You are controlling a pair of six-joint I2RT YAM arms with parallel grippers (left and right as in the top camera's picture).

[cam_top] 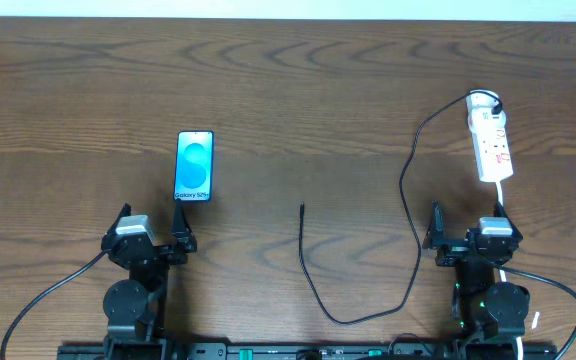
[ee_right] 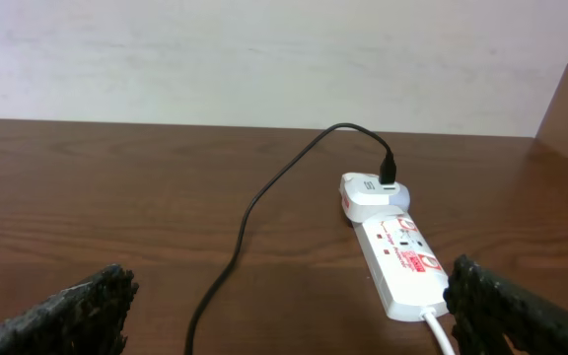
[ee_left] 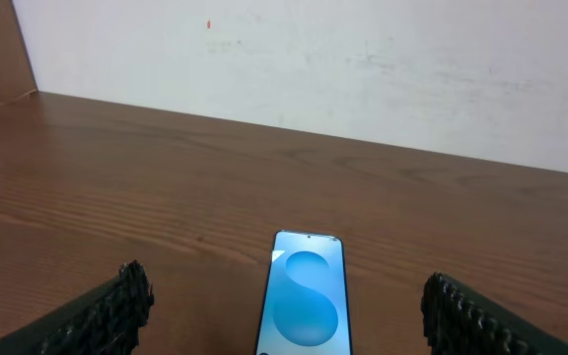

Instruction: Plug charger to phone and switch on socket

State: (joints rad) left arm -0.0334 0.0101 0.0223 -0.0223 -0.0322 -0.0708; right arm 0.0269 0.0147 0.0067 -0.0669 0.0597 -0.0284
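Note:
The phone (cam_top: 194,167) lies flat with its blue screen up at the left, just beyond my left gripper (cam_top: 151,233), which is open and empty. In the left wrist view the phone (ee_left: 304,301) sits between and ahead of the open fingers (ee_left: 289,320). The white socket strip (cam_top: 491,143) lies at the right, beyond my open, empty right gripper (cam_top: 468,232). The black charger cable (cam_top: 413,230) runs from an adapter at the strip's far end, loops near the front edge, and ends in a free plug tip (cam_top: 302,207) mid-table. The right wrist view shows the strip (ee_right: 397,254) and cable (ee_right: 254,212).
The wooden table (cam_top: 288,90) ends at a pale wall behind. The strip's white cord (cam_top: 501,200) runs toward the right arm base. Thick black robot cables trail from both grippers to the front edge.

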